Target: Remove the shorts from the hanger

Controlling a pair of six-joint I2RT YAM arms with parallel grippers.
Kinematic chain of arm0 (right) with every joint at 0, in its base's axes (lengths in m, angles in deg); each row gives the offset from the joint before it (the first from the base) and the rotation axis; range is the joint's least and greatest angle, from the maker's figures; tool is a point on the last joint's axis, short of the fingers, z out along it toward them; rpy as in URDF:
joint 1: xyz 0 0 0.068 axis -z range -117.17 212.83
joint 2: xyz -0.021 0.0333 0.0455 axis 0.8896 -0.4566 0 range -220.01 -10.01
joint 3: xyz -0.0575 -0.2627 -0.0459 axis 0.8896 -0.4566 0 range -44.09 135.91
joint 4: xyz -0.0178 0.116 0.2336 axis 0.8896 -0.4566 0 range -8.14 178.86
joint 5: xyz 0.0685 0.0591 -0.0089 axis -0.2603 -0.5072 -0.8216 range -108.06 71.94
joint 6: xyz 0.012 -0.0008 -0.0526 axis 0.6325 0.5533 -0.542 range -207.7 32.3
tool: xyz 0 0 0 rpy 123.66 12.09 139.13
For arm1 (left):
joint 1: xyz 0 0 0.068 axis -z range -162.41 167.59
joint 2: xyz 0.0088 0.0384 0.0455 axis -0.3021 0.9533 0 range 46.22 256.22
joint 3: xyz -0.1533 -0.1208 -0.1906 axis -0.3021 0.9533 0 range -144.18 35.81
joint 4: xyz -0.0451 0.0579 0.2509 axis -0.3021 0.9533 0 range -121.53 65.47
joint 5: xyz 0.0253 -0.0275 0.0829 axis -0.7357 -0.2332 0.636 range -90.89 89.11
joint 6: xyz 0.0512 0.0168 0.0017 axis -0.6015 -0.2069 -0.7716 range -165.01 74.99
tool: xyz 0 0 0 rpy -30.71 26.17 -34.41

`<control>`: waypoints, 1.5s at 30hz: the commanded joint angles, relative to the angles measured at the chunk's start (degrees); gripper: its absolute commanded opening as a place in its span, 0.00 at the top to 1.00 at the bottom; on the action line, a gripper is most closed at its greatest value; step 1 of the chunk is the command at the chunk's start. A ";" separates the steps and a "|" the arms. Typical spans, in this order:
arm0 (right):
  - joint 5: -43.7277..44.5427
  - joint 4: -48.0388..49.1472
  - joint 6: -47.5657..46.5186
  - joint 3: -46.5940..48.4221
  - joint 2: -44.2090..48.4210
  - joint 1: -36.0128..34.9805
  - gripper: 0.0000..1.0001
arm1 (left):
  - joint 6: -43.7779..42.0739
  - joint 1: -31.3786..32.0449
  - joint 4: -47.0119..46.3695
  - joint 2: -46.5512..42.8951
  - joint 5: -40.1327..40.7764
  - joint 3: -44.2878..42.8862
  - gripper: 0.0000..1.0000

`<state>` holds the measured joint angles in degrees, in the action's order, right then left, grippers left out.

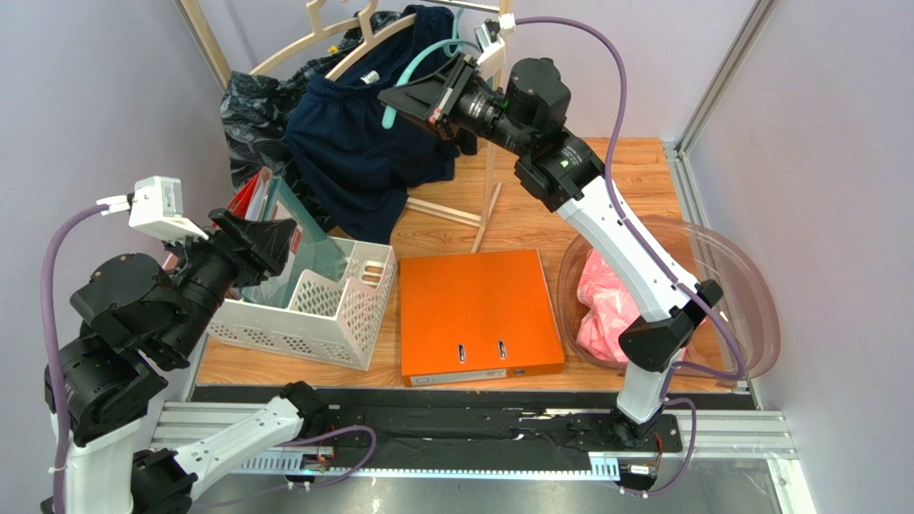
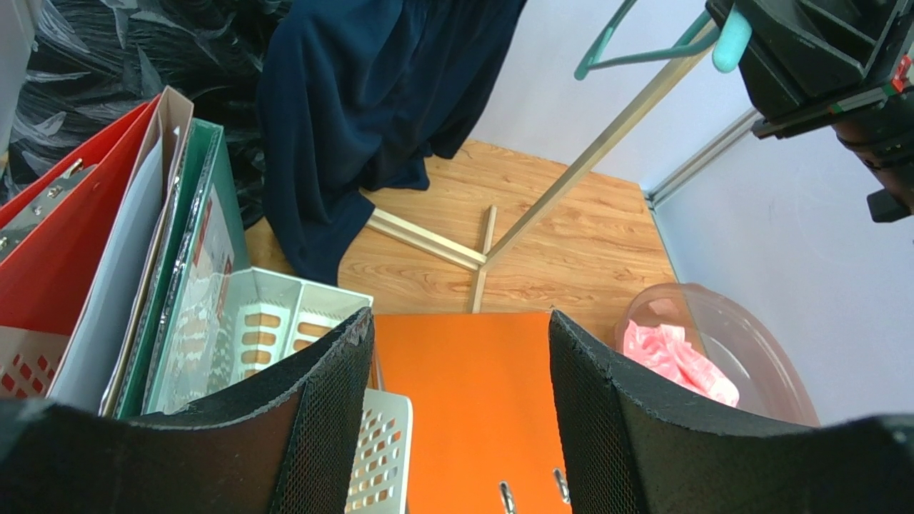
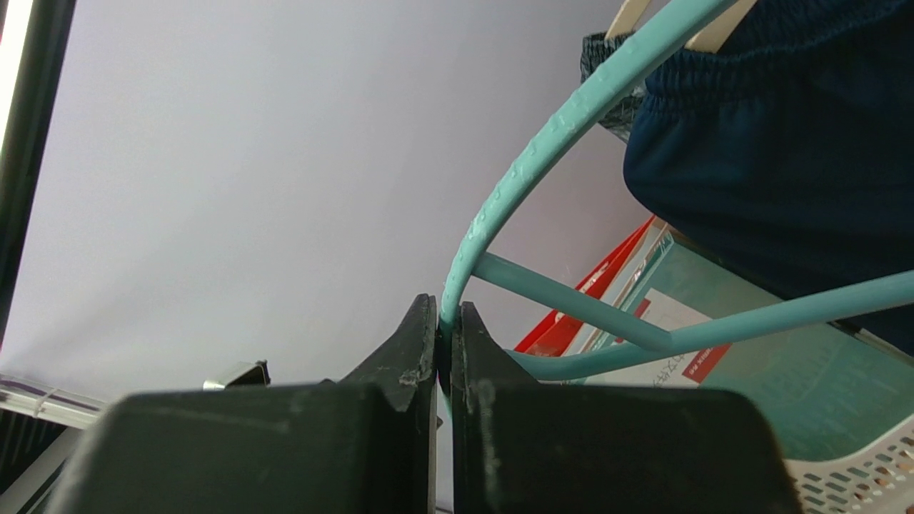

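Note:
The pink shorts (image 1: 603, 305) lie bunched in a clear plastic bowl (image 1: 740, 278) at the right; they also show in the left wrist view (image 2: 676, 359). The teal hanger (image 1: 421, 66) is bare and held up near the rack at the back. My right gripper (image 1: 413, 104) is shut on the hanger's thin bar (image 3: 515, 182), which runs up from between the fingers. My left gripper (image 1: 268, 238) is open and empty above the white file basket (image 1: 359, 295), its two black fingers (image 2: 333, 375) wide apart.
An orange binder (image 1: 477, 316) lies flat mid-table. Dark navy shorts (image 1: 365, 139) hang on a pale wooden hanger (image 1: 354, 32) on the wooden rack. The basket holds red and green folders (image 2: 129, 246). Black patterned cloth (image 1: 252, 112) hangs at back left.

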<state>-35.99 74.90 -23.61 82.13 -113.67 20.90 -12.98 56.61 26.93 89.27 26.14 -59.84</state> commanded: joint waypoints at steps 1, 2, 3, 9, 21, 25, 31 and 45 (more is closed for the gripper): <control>-1.14 2.27 -3.18 -1.84 4.95 -1.22 1.00 | 0.22 0.00 -1.68 0.46 -0.83 0.47 0.34; -1.14 1.74 -3.54 -2.20 5.13 -1.48 1.00 | 0.22 0.08 -1.68 0.55 -0.75 0.65 0.34; -1.14 1.56 -3.89 -2.63 5.65 -1.57 1.00 | 0.22 0.00 -1.77 0.55 -0.83 0.65 0.34; -1.23 1.83 -5.20 -8.35 7.77 -2.01 1.00 | 0.14 0.00 -1.68 0.46 -1.01 0.65 0.34; -0.09 -5.55 -10.74 -10.64 8.74 -2.19 0.80 | -0.21 0.00 -1.50 1.07 -1.71 0.03 0.33; 2.98 -14.14 -13.38 -8.62 8.65 -2.19 0.67 | -0.39 0.00 -1.50 1.51 -2.15 -0.23 0.33; 7.56 -25.75 -17.95 -6.59 9.26 -2.10 0.50 | -0.92 0.00 -1.68 2.83 -3.47 -0.50 0.33; 23.02 -44.57 -29.90 -5.18 17.87 -2.10 0.00 | -3.99 0.08 -4.05 7.75 -11.28 -3.04 0.30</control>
<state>-19.80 37.31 -48.70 75.11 -100.18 19.02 -14.62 56.61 25.94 95.52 18.81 -60.69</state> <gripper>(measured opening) 0.996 0.685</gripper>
